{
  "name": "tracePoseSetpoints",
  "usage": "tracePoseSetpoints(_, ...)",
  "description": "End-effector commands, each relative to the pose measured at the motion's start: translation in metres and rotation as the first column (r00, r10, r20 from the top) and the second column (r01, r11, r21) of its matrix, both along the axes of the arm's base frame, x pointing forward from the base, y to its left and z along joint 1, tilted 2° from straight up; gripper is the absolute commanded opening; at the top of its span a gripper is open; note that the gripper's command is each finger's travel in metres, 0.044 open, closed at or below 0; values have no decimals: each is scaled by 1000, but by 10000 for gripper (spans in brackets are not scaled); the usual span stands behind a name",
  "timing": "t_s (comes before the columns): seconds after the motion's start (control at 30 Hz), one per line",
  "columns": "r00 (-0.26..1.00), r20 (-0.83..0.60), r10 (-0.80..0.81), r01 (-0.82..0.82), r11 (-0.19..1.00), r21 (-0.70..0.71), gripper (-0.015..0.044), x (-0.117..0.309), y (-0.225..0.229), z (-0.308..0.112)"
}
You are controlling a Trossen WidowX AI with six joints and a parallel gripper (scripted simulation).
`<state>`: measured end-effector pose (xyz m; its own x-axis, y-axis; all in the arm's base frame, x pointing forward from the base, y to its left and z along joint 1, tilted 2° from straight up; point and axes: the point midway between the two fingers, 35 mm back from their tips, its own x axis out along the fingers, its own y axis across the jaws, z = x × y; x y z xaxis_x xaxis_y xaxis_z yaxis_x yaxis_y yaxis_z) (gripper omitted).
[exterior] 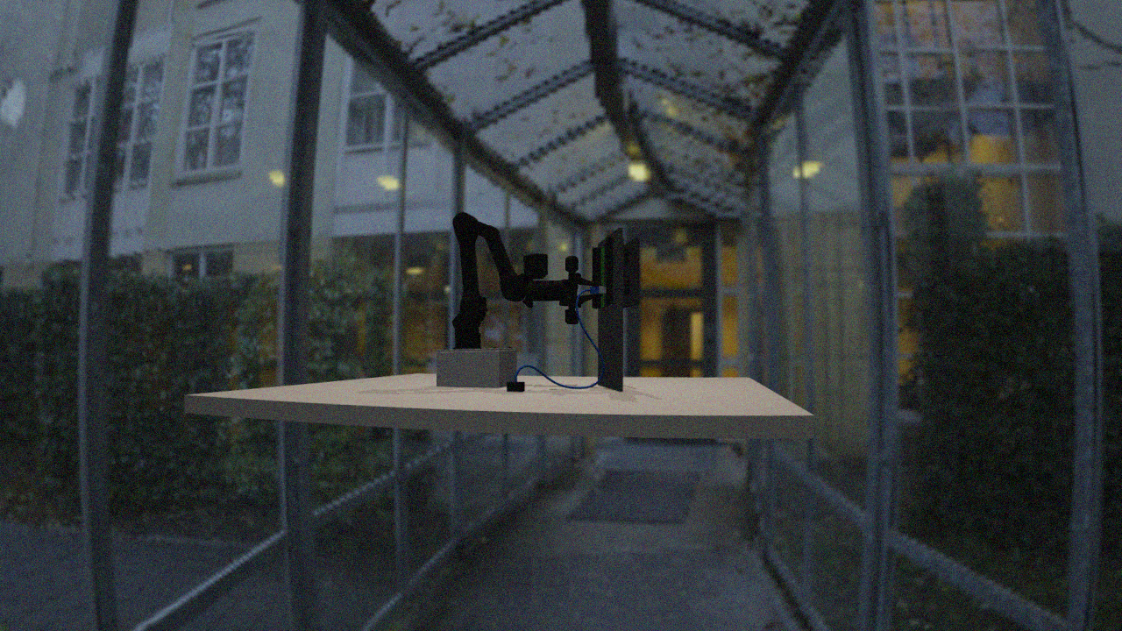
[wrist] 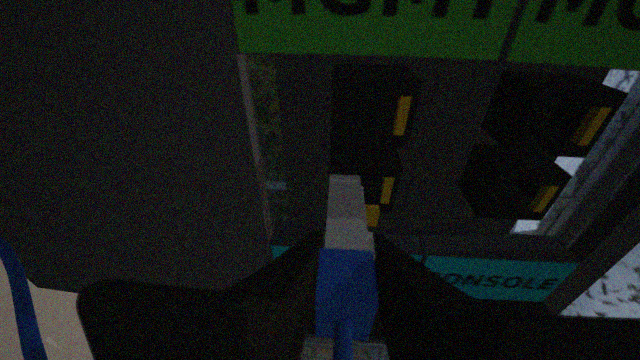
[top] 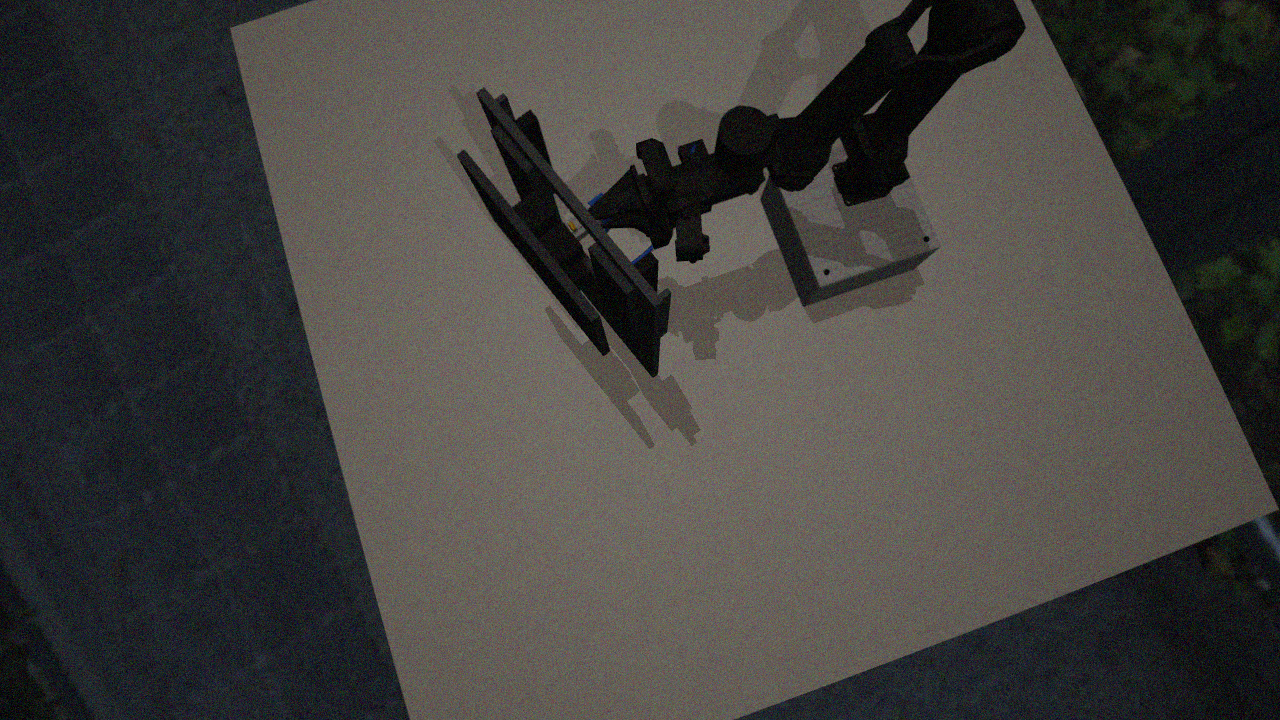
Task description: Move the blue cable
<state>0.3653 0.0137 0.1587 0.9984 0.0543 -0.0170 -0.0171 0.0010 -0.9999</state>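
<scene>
My gripper (wrist: 346, 242) (exterior: 592, 288) is shut on the blue plug (wrist: 346, 292), with a dark finger on each side. The plug's pale grey front (wrist: 344, 210) points at the lower of two stacked black ports, between a green MGMT label (wrist: 370, 35) and a teal CONSOLE label (wrist: 505, 280). Whether its tip is inside the port cannot be told. The fingers partly cover the teal label. The blue cable (exterior: 530, 366) (wrist: 22, 295) hangs from the plug and runs across the table. The tab and which server this is are unclear.
The dark rack (top: 631, 331) (exterior: 611, 345) stands upright on the table (top: 716, 537) (exterior: 706, 400). More black ports are right of the plug in the wrist view. A small black block (exterior: 515, 386) holds the cable's far end by the grey base box (exterior: 474, 368) (top: 872, 259).
</scene>
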Motion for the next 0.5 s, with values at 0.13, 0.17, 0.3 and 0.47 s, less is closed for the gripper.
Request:
tracePoseSetpoints(0.13,1000,11,-1,1,1000,1,0,0,0,5)
tracePoseSetpoints(0.17,1000,11,-1,1,1000,1,0,0,0,5)
tracePoseSetpoints(0.3,1000,11,-1,1,1000,2,0,0,0,6)
tracePoseSetpoints(0.47,1000,11,-1,1,1000,2,0,0,0,7)
